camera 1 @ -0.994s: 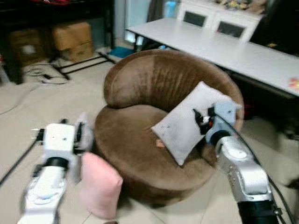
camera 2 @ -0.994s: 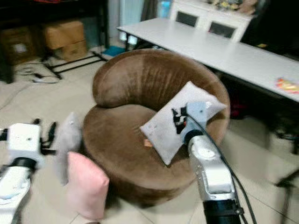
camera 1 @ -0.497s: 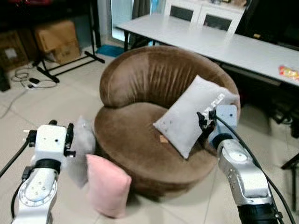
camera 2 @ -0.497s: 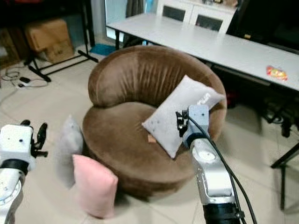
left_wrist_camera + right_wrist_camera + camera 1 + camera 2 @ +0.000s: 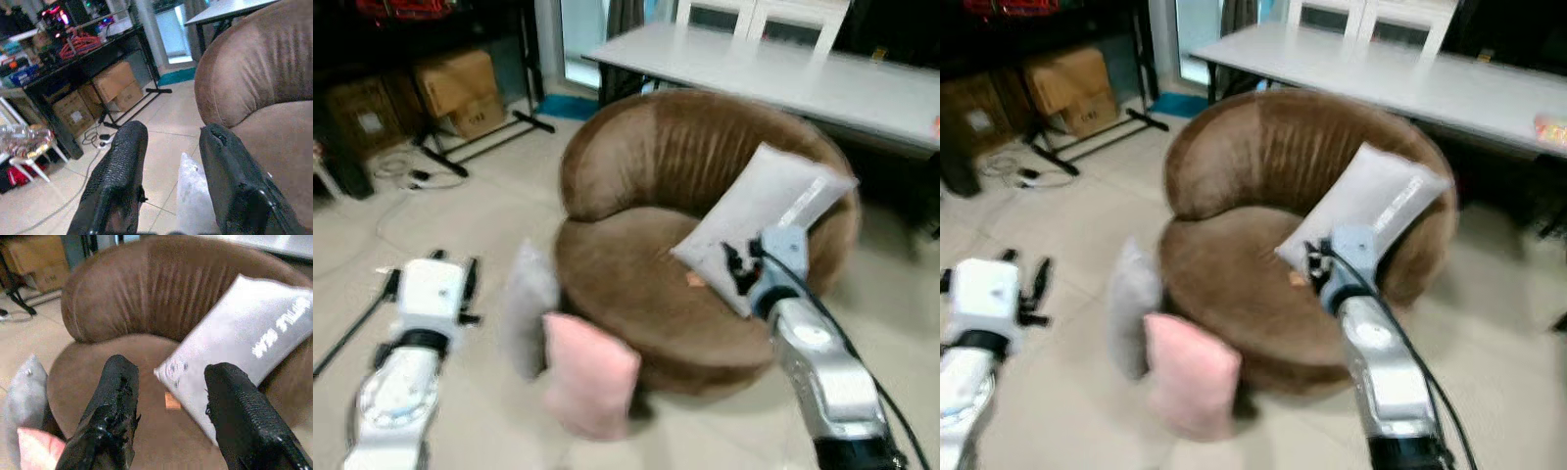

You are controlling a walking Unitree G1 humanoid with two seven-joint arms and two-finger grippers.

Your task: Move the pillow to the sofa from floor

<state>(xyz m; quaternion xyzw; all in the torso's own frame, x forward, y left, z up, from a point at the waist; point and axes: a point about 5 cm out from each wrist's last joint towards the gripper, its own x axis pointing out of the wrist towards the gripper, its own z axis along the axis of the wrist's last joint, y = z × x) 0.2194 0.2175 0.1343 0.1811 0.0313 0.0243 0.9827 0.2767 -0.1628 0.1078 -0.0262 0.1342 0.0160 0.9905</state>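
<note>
My right hand point(image 5: 168, 418) is spread wide, hovering over the round brown velvet sofa point(image 5: 636, 284) where a light grey rectangular pillow point(image 5: 764, 211) leans on the backrest. Left hand point(image 5: 168, 188) is spread too, empty. Pink pillow point(image 5: 587, 377) and small grey pillow point(image 5: 529, 304) are on the tiled floor point(image 5: 460, 225), against the sofa's base.

sofa point(image 5: 646, 176): round brown velvet tub seat, curved backrest
grey pillow point(image 5: 529, 305): on floor, upright, leaning against sofa's front-left base
pink pillow point(image 5: 587, 377): on floor, upright, touching sofa base, just beside grey pillow
white pillow point(image 5: 759, 220): on sofa seat, tilted against right side of backrest, printed lettering
</note>
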